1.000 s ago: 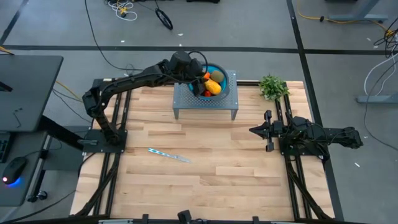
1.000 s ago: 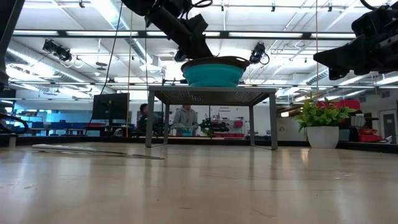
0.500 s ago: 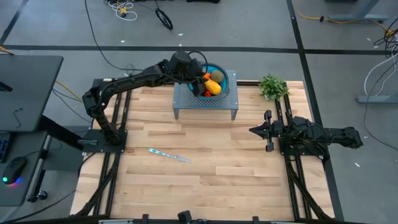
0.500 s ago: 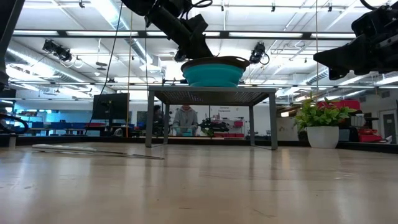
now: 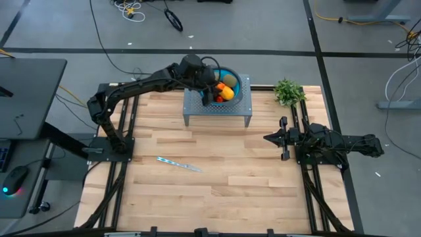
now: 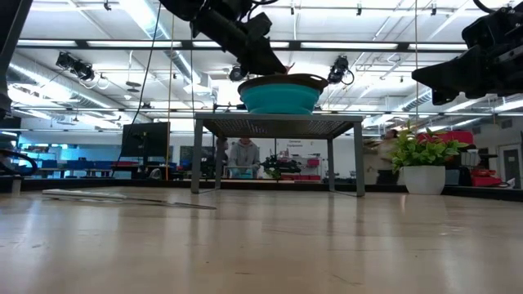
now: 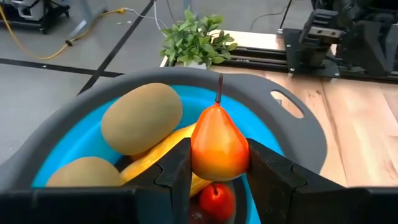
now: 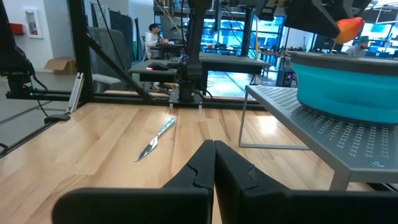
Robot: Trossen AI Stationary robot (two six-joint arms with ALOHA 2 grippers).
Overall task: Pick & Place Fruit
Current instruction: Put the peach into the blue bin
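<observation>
The pear [image 7: 219, 149] was best let go into the bowl [image 5: 231, 74] at the counter's 12 o'clock edge. The left claw [image 7: 217, 163] was held partly closed on it, above the kiwis [image 7: 142, 118]. The right claw [image 5: 268, 138], at 3 o'clock, was shut and empty.

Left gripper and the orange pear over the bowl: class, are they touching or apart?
Touching. The left wrist view shows the left gripper with a finger pressed against each side of the pear, above the blue bowl.
</observation>
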